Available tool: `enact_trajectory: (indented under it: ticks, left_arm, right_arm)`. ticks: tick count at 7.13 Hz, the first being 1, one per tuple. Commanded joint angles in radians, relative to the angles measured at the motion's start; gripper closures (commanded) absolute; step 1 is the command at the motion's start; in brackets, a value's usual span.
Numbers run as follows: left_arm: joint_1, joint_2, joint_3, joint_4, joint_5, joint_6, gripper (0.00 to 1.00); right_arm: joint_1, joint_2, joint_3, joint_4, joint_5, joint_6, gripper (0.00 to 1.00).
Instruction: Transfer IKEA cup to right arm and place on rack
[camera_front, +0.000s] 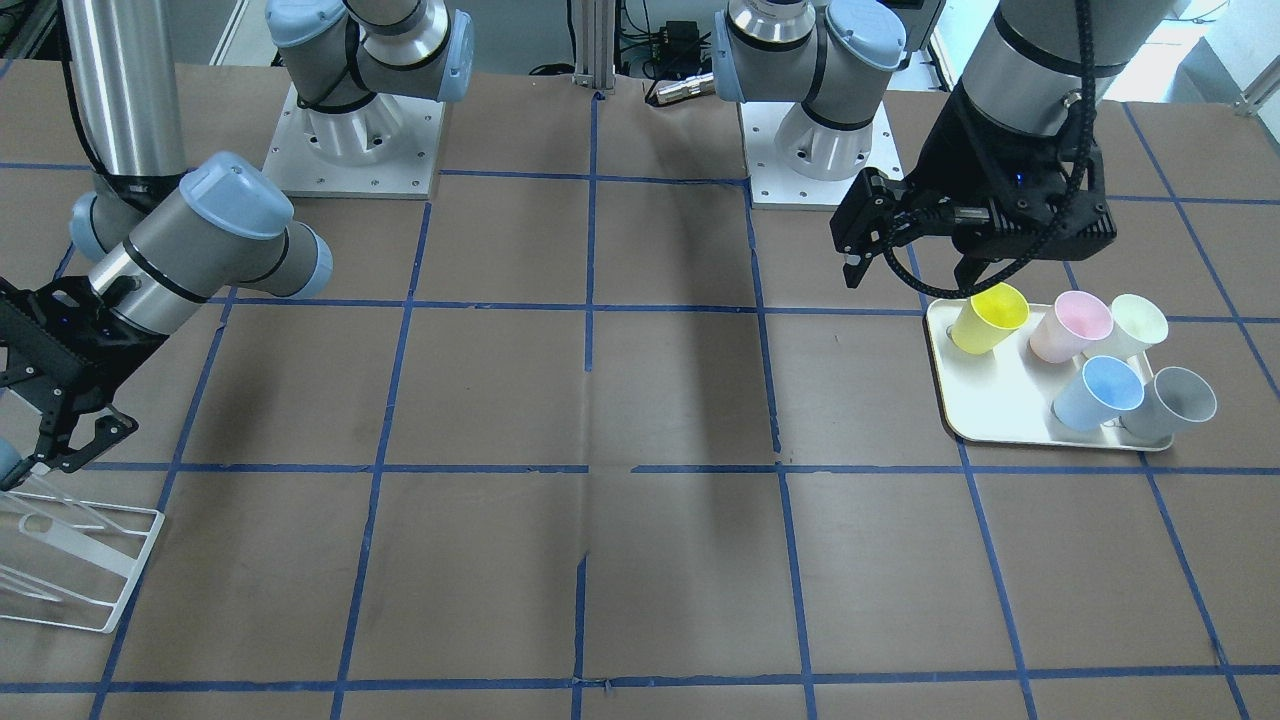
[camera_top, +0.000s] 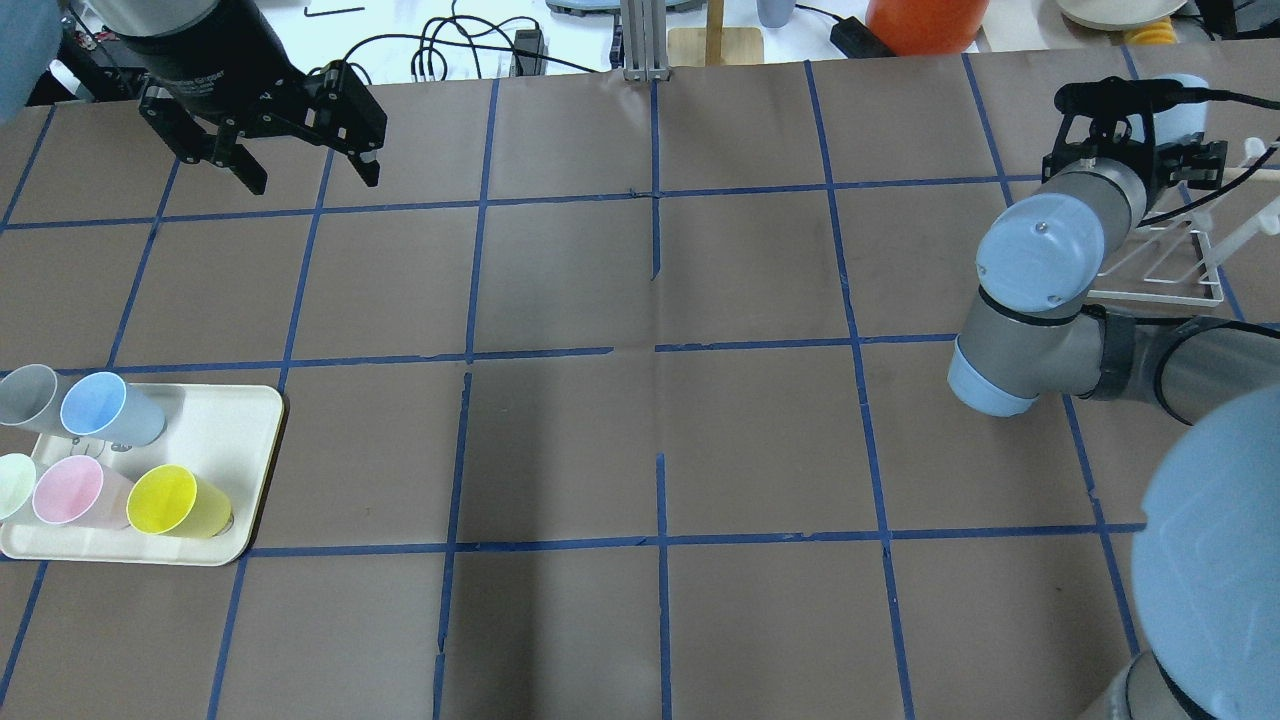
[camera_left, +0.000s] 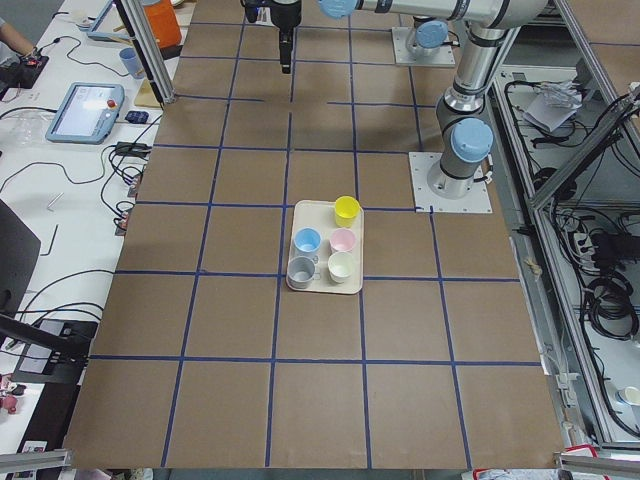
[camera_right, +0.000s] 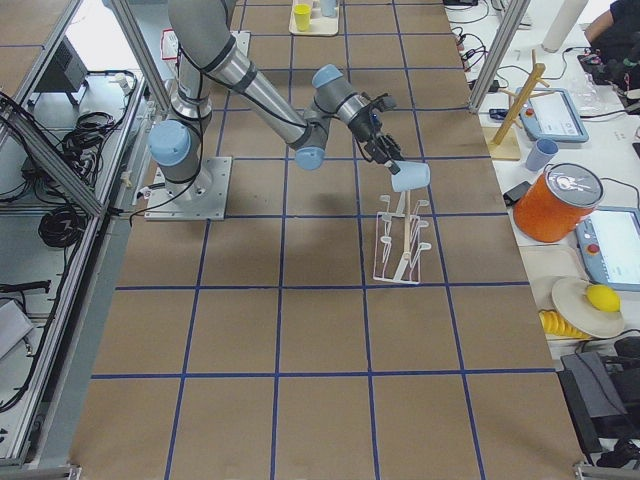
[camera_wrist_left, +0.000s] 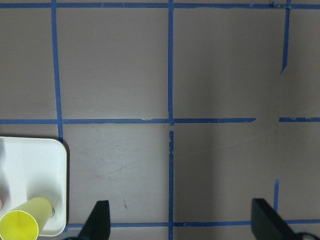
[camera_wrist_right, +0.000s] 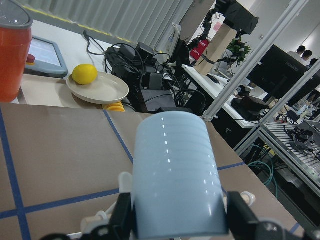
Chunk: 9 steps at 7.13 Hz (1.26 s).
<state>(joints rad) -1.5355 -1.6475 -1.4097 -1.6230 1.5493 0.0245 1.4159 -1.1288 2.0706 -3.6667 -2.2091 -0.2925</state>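
My right gripper (camera_wrist_right: 176, 220) is shut on a light blue IKEA cup (camera_wrist_right: 175, 175) and holds it tilted, just over the rods of the white wire rack (camera_right: 400, 245). The held cup also shows in the exterior right view (camera_right: 411, 177). The rack stands at the table's right end (camera_top: 1170, 270). My left gripper (camera_top: 300, 165) is open and empty, hovering high near the cream tray (camera_top: 235, 425). A second light blue cup (camera_top: 105, 410) lies on that tray, also seen in the front view (camera_front: 1098, 392).
The tray (camera_front: 985, 400) also holds a yellow cup (camera_front: 990, 318), a pink cup (camera_front: 1070, 327), a pale green cup (camera_front: 1135, 325) and a grey cup (camera_front: 1180, 402). The two arm bases stand at the robot's side of the table. Blue tape lines cross the brown tabletop.
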Motion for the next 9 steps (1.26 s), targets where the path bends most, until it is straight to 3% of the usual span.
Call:
enact_trajectory:
  ticks: [1, 9]
  left_arm:
    - [0.0, 0.0, 0.0, 0.0, 0.0, 0.0, 0.0]
    - [0.0, 0.0, 0.0, 0.0, 0.0, 0.0, 0.0]
  right_arm:
    - [0.0, 0.05, 0.002, -0.076, -0.009, 0.0, 1.0]
    - [-0.006, 0.066, 0.034, -0.15, -0.011, -0.014, 1.0]
